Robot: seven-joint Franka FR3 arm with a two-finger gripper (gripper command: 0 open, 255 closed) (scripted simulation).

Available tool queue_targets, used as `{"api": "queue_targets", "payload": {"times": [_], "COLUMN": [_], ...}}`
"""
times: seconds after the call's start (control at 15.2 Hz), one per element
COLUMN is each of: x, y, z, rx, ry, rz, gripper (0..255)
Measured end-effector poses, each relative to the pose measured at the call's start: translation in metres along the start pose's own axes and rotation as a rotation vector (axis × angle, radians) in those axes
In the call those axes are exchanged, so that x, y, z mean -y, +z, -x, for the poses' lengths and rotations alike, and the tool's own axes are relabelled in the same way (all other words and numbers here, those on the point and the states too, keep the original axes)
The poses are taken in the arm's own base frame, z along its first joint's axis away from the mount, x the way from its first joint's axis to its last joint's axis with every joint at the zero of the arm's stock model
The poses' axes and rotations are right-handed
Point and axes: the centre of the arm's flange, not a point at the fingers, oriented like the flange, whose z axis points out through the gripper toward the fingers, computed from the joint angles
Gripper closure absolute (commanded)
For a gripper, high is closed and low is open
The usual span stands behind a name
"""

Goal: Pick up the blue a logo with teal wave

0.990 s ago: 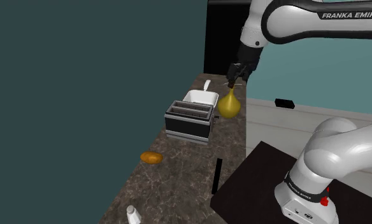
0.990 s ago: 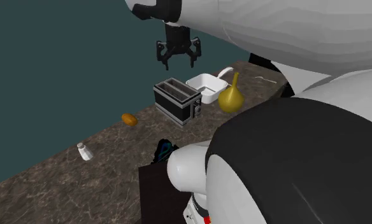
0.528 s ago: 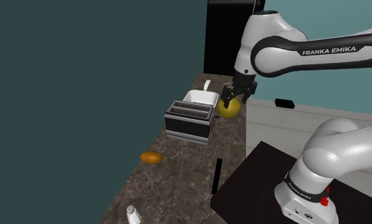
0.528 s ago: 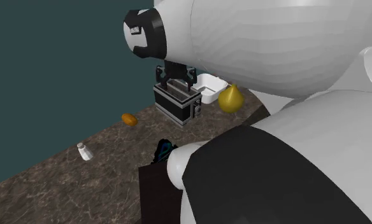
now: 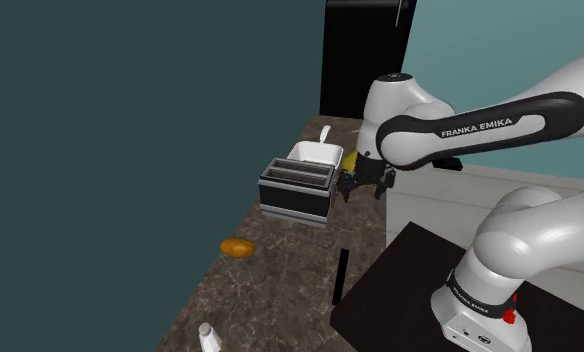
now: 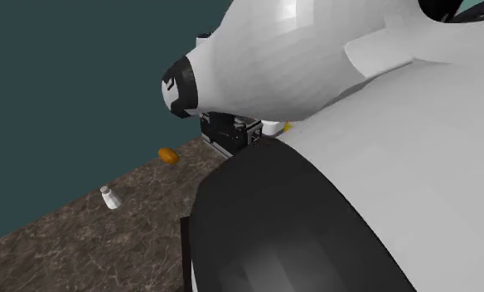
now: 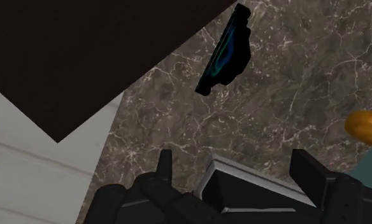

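The logo piece (image 5: pixel 338 277) is a thin black slab standing on edge on the dark marble counter (image 5: pixel 280 270), close to the stand; a blue-teal wave shows on its face (image 7: pixel 224 54). My gripper (image 5: pixel 365 182) hangs low beside the toaster's right end, well short of the slab. Seen from the wrist, the gripper (image 7: pixel 234 168) is open, its fingers (image 7: pixel 164 167) wide apart with nothing held, a corner of the toaster (image 7: pixel 242 188) below them. The slab lies ahead of the fingers, beside the black stand top (image 7: pixel 83 51).
A black toaster (image 5: pixel 298 187) stands mid-counter, a white dish (image 5: pixel 315 153) behind it and a yellow gourd (image 5: pixel 350 160) partly behind my hand. An orange lump (image 5: pixel 237 247) and a white shaker (image 5: pixel 209 338) lie nearer. The stand (image 5: pixel 410 290) borders the counter's right edge.
The arm has folded down and the gripper has dropped from above the yellow gourd to the toaster's right end, toward the stand. Nothing on the counter has moved.
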Motion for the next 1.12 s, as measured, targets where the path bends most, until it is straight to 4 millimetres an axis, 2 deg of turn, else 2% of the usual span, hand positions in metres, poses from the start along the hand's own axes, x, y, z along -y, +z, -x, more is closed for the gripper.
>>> {"api": "queue_targets", "payload": {"times": [0.33,0.53,0.73,1.12], "x": [0.015,0.023,0.031,0.037], "y": [0.066,0.097,0.134,0.172], "z": [0.017,0.027,0.030,0.040], "rx": [0.040,0.062,0.084,0.092], "ry": [0.181,0.288,0.394,0.431], "rz": [0.009,0.012,0.017,0.017], "gripper": [0,0,0,0]}}
